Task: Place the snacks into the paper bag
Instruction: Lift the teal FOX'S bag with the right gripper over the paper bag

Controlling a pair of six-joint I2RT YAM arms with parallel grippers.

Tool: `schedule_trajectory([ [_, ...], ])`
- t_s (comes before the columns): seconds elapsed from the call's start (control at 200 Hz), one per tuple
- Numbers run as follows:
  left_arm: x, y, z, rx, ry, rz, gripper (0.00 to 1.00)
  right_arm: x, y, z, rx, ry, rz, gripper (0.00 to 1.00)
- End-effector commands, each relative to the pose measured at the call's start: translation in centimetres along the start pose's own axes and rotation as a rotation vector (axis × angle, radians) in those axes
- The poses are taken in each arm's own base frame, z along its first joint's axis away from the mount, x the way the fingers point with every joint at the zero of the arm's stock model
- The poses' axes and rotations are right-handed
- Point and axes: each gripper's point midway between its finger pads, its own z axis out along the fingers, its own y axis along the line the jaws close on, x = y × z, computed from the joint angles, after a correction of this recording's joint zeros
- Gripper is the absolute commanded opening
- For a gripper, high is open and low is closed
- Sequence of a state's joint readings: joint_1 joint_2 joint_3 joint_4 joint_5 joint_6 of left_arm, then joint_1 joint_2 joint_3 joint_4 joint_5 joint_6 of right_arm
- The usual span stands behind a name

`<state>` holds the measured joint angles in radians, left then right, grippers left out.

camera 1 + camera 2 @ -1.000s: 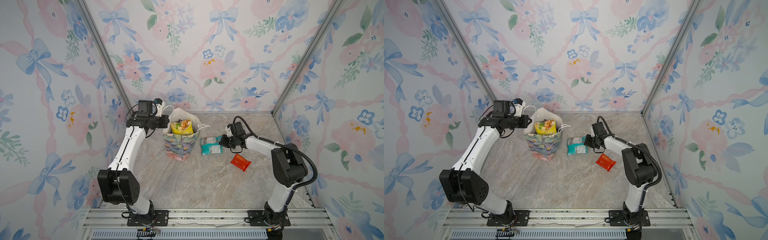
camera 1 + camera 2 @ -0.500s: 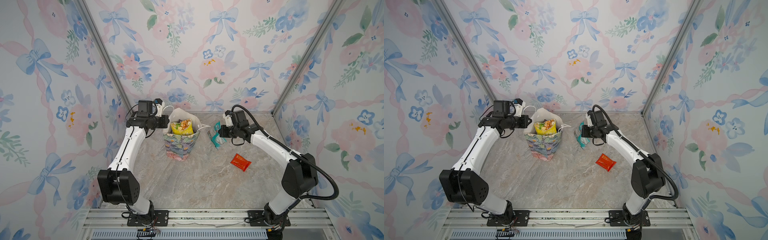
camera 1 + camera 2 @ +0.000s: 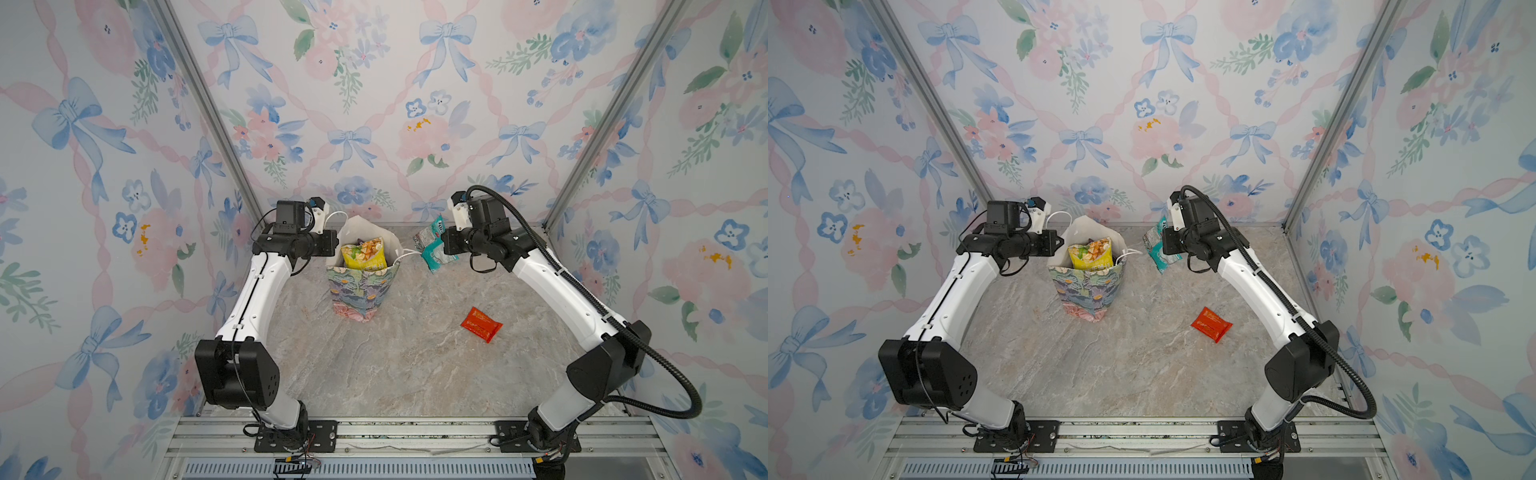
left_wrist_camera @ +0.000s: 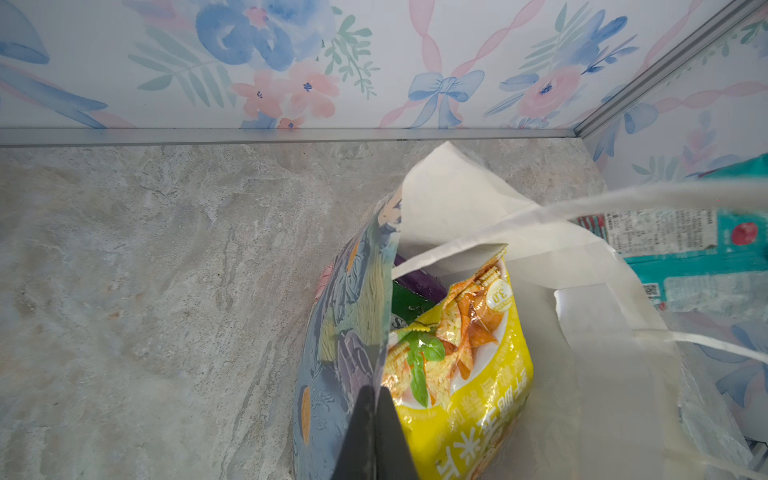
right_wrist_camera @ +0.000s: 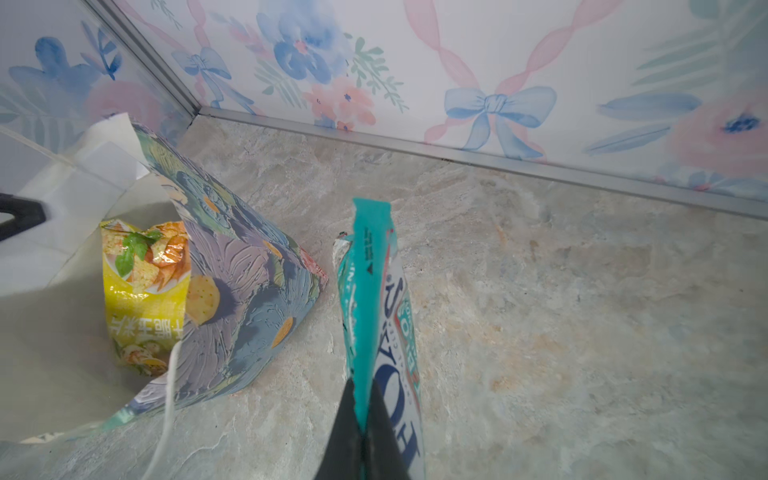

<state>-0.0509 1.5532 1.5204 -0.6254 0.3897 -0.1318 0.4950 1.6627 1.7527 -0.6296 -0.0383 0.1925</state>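
Standing upright on the marble tabletop (image 3: 395, 365), a bit left of centre in both top views: the paper bag (image 3: 359, 291), mouth open, flowered outside, white inside. Left arm comes in from the lower left of the frame, right arm from the lower right, and both wrists sit level with the bag's top.

Yellow snack pack (image 3: 365, 255) stands in the bag and pokes above the rim. Left wrist view shows a purple pack (image 4: 419, 282) and a green pack (image 4: 409, 305) tucked behind it; other contents are hidden.

Teal packet (image 3: 434, 249) hangs in the air just right of the bag mouth, apart from the rim and clear of the table. Right gripper (image 5: 362, 386) is clamped on its edge, jaws tight on the foil, with FOX'S lettering readable in the right wrist view.

Red-orange packet (image 3: 481, 324) lies flat on the table, right of centre and well apart from the bag, with nothing touching it.

Left gripper (image 4: 376, 395) is pinched closed on the bag's left wall at the rim, one finger inside and one outside.

White cord handle (image 3: 409, 252) droops off the bag's right rim toward the teal packet; whether they touch I cannot tell.
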Motion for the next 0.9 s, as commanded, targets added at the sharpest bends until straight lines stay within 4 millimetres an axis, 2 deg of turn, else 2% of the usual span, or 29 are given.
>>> schedule_trajectory([
  [0.0,0.9,0.1,-0.1,0.000,0.024,0.009,0.00,-3.4,1.5,-1.9,-0.007,-0.087,-0.061,0.00],
  [0.31,0.9,0.1,-0.1,0.001,0.024,0.008,0.00,-8.8,5.7,-3.6,-0.078,-0.206,-0.152,0.00],
  [0.55,0.9,0.1,-0.1,0.000,0.024,0.008,0.00,-11.1,10.2,-4.5,-0.151,-0.261,-0.254,0.00],
  [0.695,0.9,0.1,-0.1,0.000,0.025,0.008,0.00,-10.9,13.0,-4.8,-0.201,-0.257,-0.313,0.00],
  [0.895,0.9,0.1,-0.1,0.000,0.023,0.009,0.00,-8.4,16.4,-4.2,-0.277,-0.198,-0.384,0.00],
])
